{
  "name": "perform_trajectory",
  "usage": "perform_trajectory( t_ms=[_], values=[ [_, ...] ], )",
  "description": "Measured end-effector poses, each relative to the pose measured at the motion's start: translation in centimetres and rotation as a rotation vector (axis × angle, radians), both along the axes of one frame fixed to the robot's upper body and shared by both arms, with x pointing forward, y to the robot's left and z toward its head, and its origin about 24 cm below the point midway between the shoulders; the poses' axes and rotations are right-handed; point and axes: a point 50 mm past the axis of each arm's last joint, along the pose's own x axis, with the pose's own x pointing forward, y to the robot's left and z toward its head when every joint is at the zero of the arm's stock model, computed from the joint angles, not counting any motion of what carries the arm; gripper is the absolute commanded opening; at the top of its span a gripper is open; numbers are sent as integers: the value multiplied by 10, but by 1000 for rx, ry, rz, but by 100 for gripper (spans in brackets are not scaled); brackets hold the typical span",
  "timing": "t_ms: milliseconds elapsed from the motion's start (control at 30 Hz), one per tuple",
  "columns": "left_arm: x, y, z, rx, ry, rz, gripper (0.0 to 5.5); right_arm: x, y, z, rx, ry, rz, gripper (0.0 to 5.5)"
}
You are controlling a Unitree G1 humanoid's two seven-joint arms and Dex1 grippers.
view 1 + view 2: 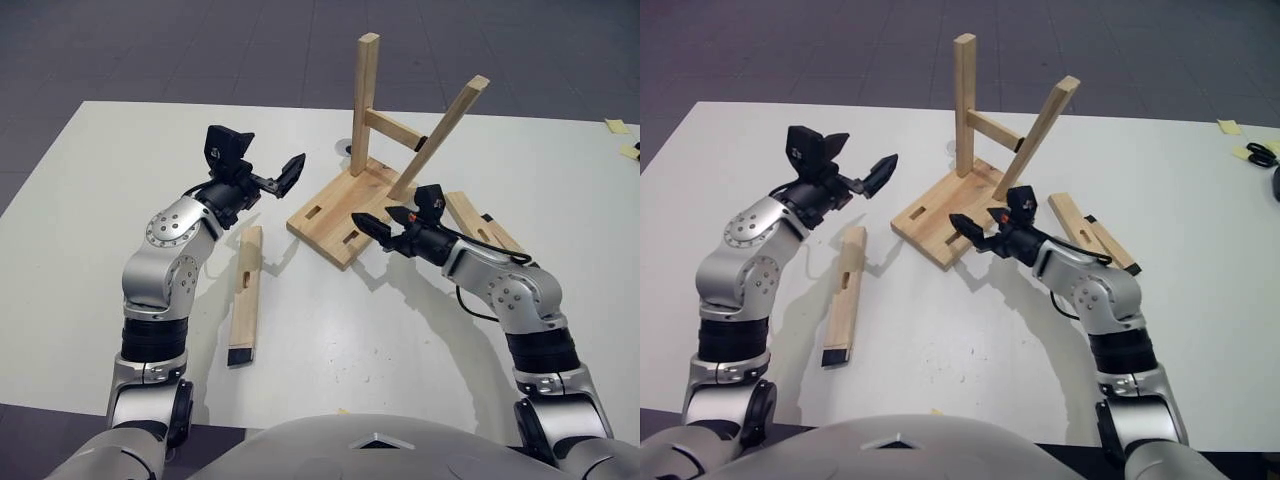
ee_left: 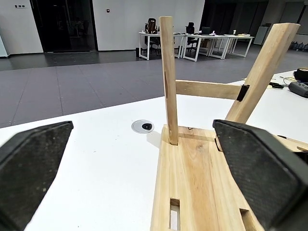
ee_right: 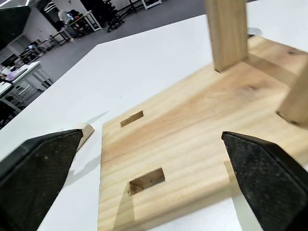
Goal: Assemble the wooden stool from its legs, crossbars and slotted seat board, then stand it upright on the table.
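While the slotted seat board (image 1: pixel 340 215) lies underside-up at mid-tabletop (image 1: pixel 120 180), two legs (image 1: pixel 365 100) joined by a crossbar (image 1: pixel 392 127) stand in its far slots and the two near slots are vacant. The step in hand is judged to be fitting the remaining legs. One loose leg (image 1: pixel 245 293) lies left of the board, with further pieces (image 1: pixel 480 222) on its right. The left tool (image 1: pixel 265 165) and right tool (image 1: pixel 380 222) hover beside the board, fingers apart, empty. The next move calls for grasping a loose leg and seating it in a near slot.
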Motion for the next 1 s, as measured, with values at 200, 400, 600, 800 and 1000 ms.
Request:
perform_trajectory(
  t_ms=[200,400,600,800,1000],
  values=[
    [-4,-7,-11,72,21,-55,540,18,10,-13,-110,-11,66,539],
    [-4,-4,-22,102,52,-57,540,35,14,-24,-209,59,100,539],
    [-4,4,-29,127,63,-34,540,17,-17,-24,-419,2,178,539],
    [-2,7,-34,142,70,-21,540,-20,-50,-28,-461,68,229,539],
    [20,15,-52,279,81,54,540,-13,-65,0,-405,-25,46,539]
  ],
)
